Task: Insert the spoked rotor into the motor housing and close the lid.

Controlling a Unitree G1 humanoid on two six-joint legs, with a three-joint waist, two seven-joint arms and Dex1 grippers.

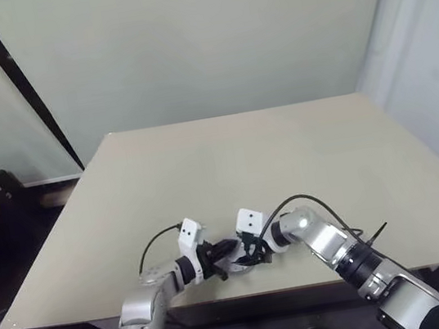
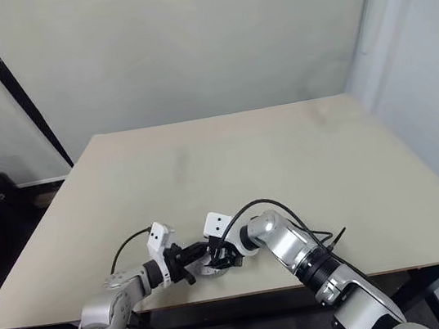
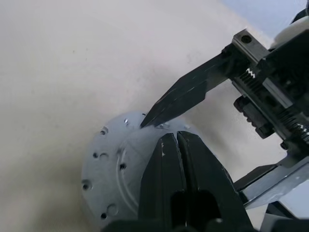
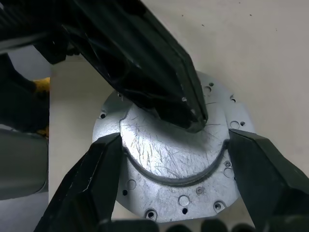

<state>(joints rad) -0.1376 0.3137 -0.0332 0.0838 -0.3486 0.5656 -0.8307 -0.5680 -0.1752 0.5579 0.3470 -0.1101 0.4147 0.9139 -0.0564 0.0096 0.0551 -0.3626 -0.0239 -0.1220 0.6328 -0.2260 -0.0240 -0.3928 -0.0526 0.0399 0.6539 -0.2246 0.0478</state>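
Both grippers meet over 1 round metal part at the near edge of the table (image 1: 284, 155). That part is a silvery disc (image 4: 174, 159), scratched and dull, with a raised circular plateau in its middle and a flat flange around it drilled with many small holes. From the outside it reads as the lid, or the closed housing seen from its cover side; I cannot tell which, and no windings or spokes show on it.

Around that raised centre stands the right gripper (image 4: 171, 159), its 2 black fingers (image 4: 91, 183) spread wide, 1 on each side of the plateau and close against its rim. Whether they actually squeeze it I cannot tell.

Between those 2 spread fingers, from the opposite side, comes the left gripper (image 3: 163, 137), its 2 fingers pressed flat together with nothing between them. Its joined tip sits down on the top face of the disc, near the edge of the raised part, just beside 1 right fingertip (image 3: 145, 122).

Beyond the fingers, the pale tabletop stretches toward a plain wall (image 1: 201, 43).
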